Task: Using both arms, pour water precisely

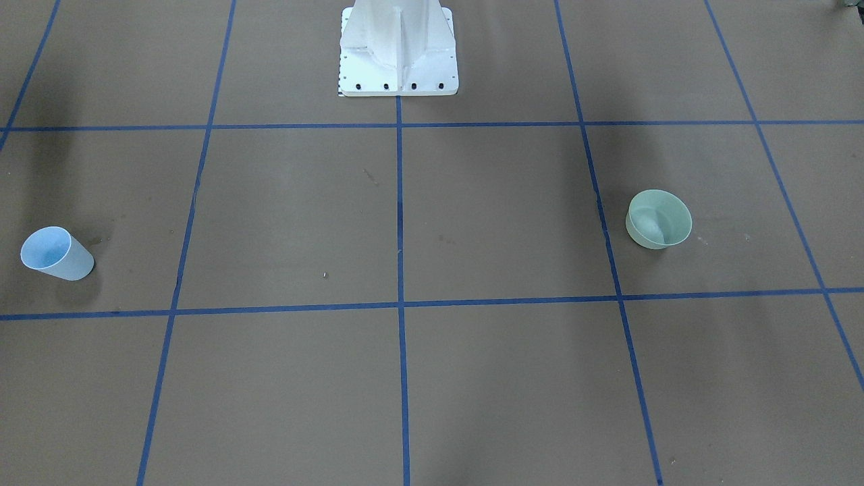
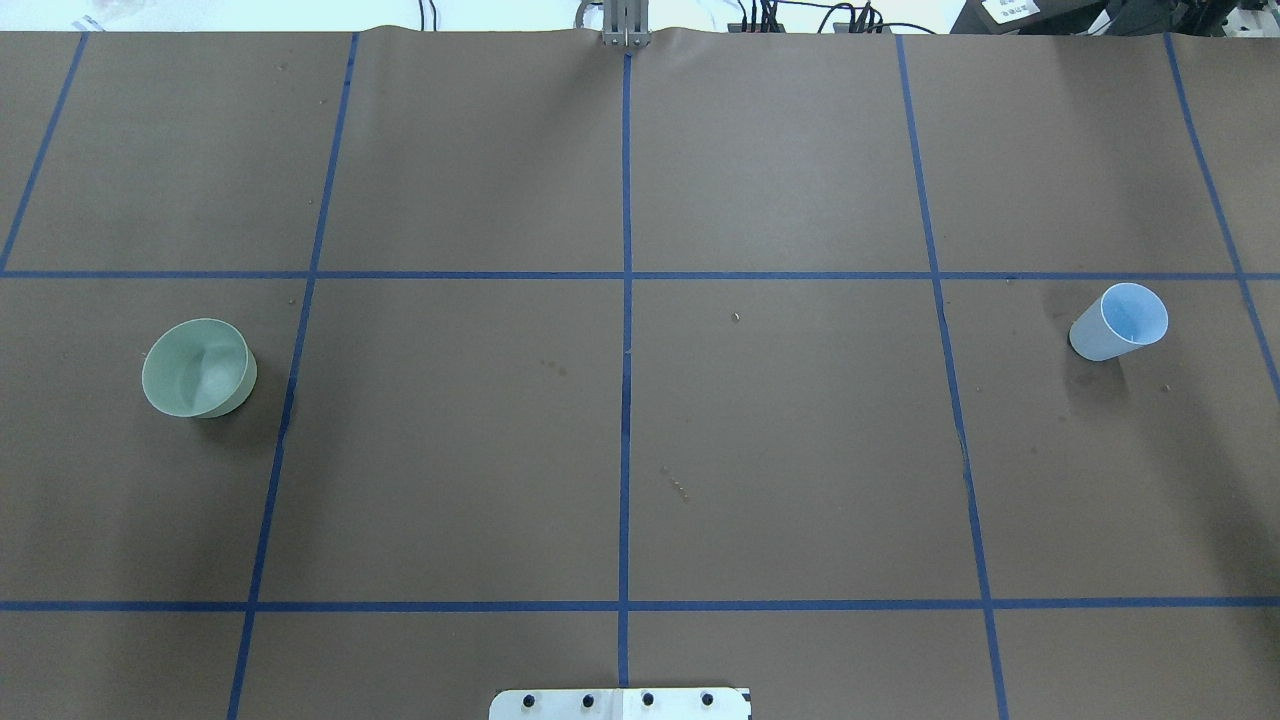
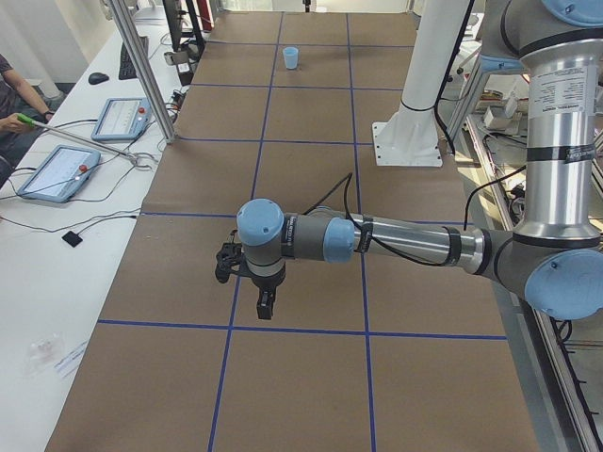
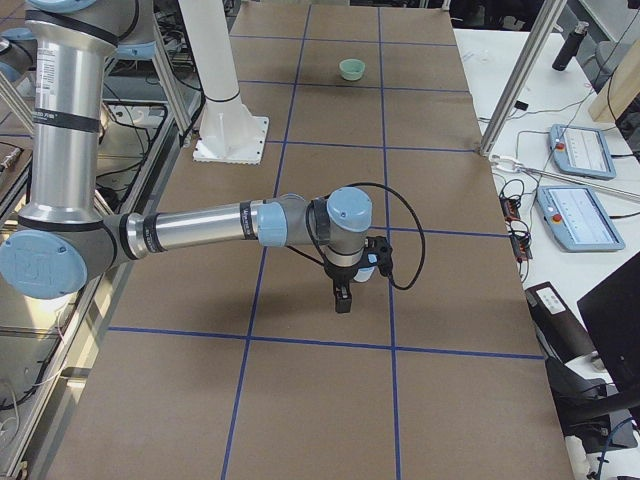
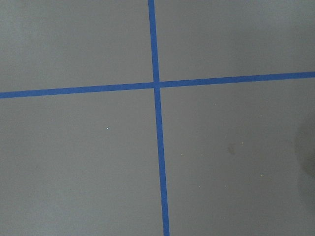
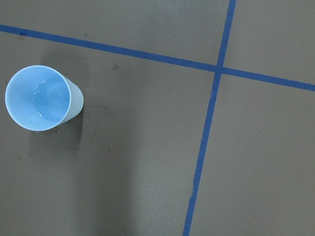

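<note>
Blue cup (image 1: 57,253) and green bowl (image 1: 659,219) flank the white pedestal (image 1: 398,50); left gripper (image 3: 267,304) and right gripper (image 4: 343,299) hang off to its sides, and how far open they are cannot be told.

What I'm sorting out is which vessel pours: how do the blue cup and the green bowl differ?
The blue cup is pale blue, the green bowl mint green. The cup is taller and narrower, the bowl wider and squatter. The cup stands on the robot's right side, the bowl on its left. Both stand upright and unheld on the table.
</note>
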Tool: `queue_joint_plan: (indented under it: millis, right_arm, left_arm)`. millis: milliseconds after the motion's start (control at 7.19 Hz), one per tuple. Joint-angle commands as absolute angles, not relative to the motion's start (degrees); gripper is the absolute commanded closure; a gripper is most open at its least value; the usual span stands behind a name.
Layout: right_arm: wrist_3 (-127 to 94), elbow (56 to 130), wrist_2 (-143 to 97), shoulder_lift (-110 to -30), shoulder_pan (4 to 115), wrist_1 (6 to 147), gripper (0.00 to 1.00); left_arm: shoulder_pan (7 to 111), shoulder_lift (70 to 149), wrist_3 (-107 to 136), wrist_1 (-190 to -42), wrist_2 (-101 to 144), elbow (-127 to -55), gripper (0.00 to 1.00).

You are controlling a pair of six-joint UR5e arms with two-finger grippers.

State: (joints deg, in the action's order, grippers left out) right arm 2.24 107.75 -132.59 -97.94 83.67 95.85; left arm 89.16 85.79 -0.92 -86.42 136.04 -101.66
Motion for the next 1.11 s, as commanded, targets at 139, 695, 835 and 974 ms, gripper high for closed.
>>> queue_joint_plan:
  millis: [139,695,835,974]
  right_arm:
    - [2.2,107.4,-132.9,-97.9,83.7,95.8,0.00]
    - [2.3,107.2,-132.5,-97.6,83.7,95.8,0.00]
    - [2.2,107.0,-132.5,-97.5,83.6,95.7,0.00]
    - [2.3,106.7,-132.4,-97.4,83.6,95.7,0.00]
  left_arm:
    - [88.9,85.9,-0.6,-86.6,136.1,-101.9,0.01]
    - [88.9,85.8,-0.6,-86.8,136.1,-103.4,0.01]
    - [88.9,85.8,-0.6,-86.9,136.2,-103.5,0.01]
    - [88.4,86.0,-0.8,-87.4,136.2,-103.4,0.01]
